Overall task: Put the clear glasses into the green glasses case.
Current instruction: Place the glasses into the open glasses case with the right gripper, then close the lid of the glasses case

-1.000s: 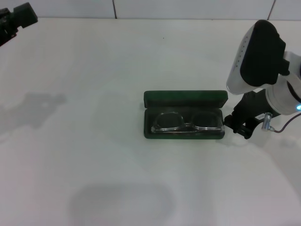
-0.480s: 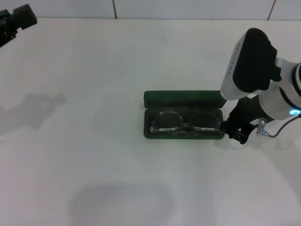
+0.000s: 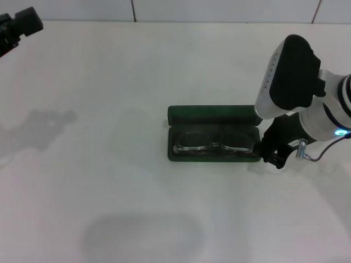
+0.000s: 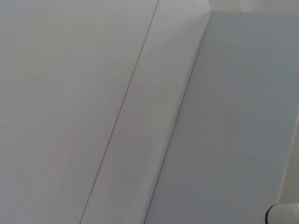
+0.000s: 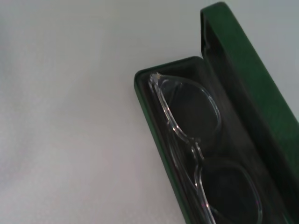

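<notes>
Clear plastic, the clear glasses (image 3: 215, 143) lie inside the open green glasses case (image 3: 214, 115) on the white table (image 3: 109, 164), immediately to the left of our right gripper (image 3: 272, 154), which sits low at the case's right end. We cannot tell how its fingers stand. Our left gripper (image 3: 16, 27) is parked far off, up-left.

Dark green glasses case (image 3: 214, 115), greyish lining; transparent glasses (image 3: 214, 147); white table (image 3: 109, 164).
</notes>
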Controlling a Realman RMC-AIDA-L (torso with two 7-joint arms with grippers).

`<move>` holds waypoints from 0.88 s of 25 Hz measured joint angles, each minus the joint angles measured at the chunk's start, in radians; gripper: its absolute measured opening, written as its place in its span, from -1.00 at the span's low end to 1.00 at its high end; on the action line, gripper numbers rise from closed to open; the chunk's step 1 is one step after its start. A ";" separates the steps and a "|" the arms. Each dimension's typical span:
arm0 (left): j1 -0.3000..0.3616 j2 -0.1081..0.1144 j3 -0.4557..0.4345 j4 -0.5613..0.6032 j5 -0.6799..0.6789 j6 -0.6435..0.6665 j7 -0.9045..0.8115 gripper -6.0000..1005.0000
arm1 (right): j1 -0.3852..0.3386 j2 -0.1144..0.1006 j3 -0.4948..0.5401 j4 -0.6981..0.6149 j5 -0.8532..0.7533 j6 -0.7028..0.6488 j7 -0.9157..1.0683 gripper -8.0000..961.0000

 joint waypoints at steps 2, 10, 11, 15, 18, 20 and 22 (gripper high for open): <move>0.000 0.000 0.000 0.000 0.000 0.001 -0.001 -0.88 | -0.006 0.000 0.000 -0.017 -0.002 -0.006 0.003 -0.95; 0.002 -0.001 0.000 0.000 -0.005 0.002 -0.004 -0.88 | -0.134 -0.004 0.001 -0.246 -0.006 -0.024 0.008 -0.94; 0.002 -0.001 0.000 0.000 -0.005 0.002 -0.004 -0.88 | -0.154 -0.005 0.003 -0.277 -0.003 -0.023 0.006 -0.94; 0.008 -0.002 0.000 0.000 -0.005 0.003 -0.003 -0.88 | -0.223 -0.008 0.015 -0.370 0.014 -0.014 -0.006 -0.94; 0.019 -0.002 0.000 0.000 -0.005 0.004 0.002 -0.88 | -0.257 -0.009 0.048 -0.406 0.083 -0.017 -0.048 -0.94; 0.023 -0.002 0.000 0.000 -0.004 0.004 0.004 -0.88 | -0.269 -0.009 0.086 -0.421 0.155 -0.027 -0.085 -0.94; 0.022 -0.001 0.002 0.000 0.001 0.004 0.004 -0.88 | -0.282 -0.008 0.145 -0.428 0.242 -0.048 -0.123 -0.94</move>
